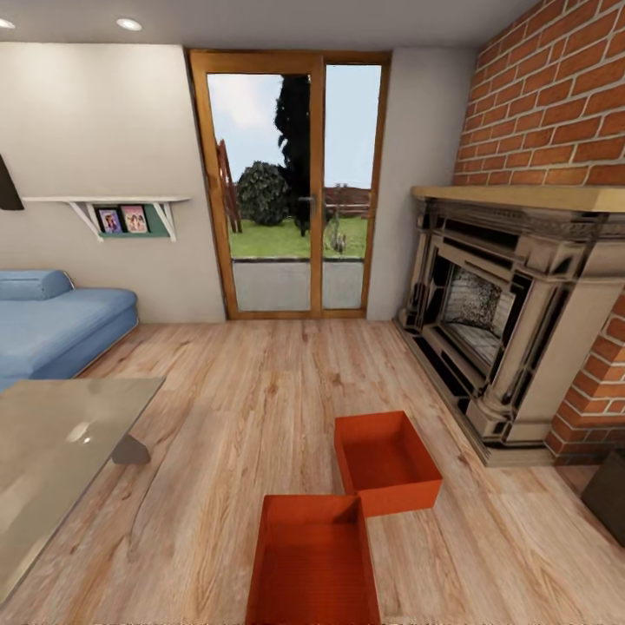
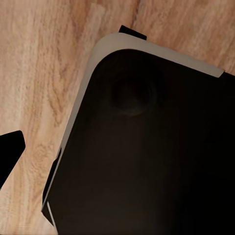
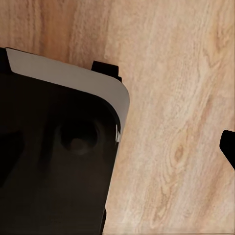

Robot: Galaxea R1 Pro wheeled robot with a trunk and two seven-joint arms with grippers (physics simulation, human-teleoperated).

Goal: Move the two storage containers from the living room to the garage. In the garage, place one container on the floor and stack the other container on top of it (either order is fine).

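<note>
We face two orange-red storage containers on the living room's wood floor: the near bin (image 1: 314,560) directly below us, long axis pointing away; the far bin (image 1: 387,460) touching its right corner. We cannot tell either gripper's finger state.

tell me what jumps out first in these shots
Two orange-red storage containers sit open on the light wood-plank floor: the nearer container at the bottom of the head view, the farther container just beyond, toward the ornate stone fireplace on the right. Straight ahead, wood-framed glass doors show a garden.
</note>
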